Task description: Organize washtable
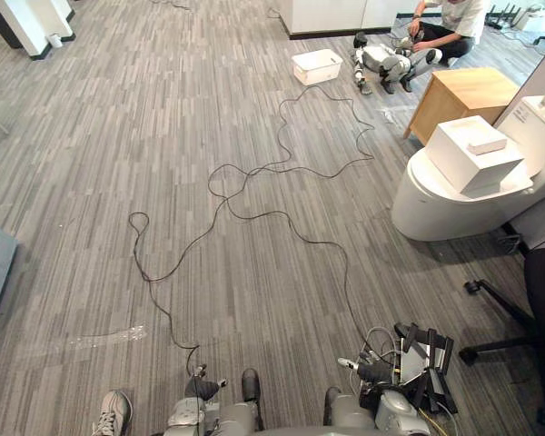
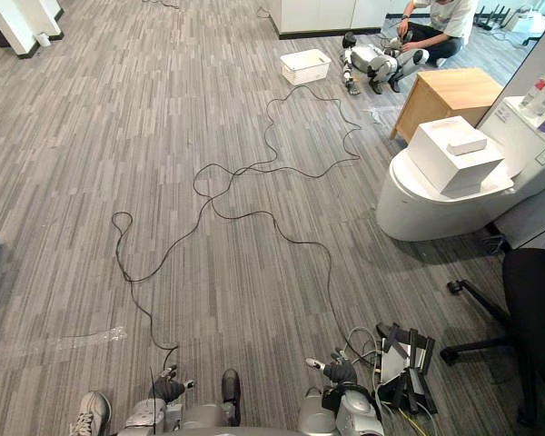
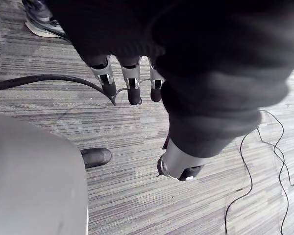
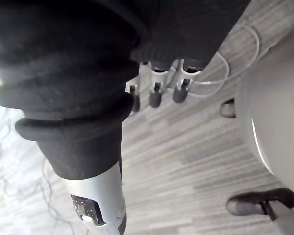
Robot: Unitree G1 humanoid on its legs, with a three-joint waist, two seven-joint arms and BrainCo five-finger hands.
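Your left hand (image 3: pixel 132 82) and right hand (image 4: pixel 156 92) hang over the carpet (image 1: pixel 163 136), fingers loose and straight. White box (image 1: pixel 472 153) at two o'clock, well apart.

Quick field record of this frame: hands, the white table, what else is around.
left hand: open, empty, hanging down
right hand: open, empty
white rounded table: ahead on the right, far from both hands
on it: white box
nearby: wooden cabinet, white bin, office chair
person: seated at the far side
task state: nothing touched yet
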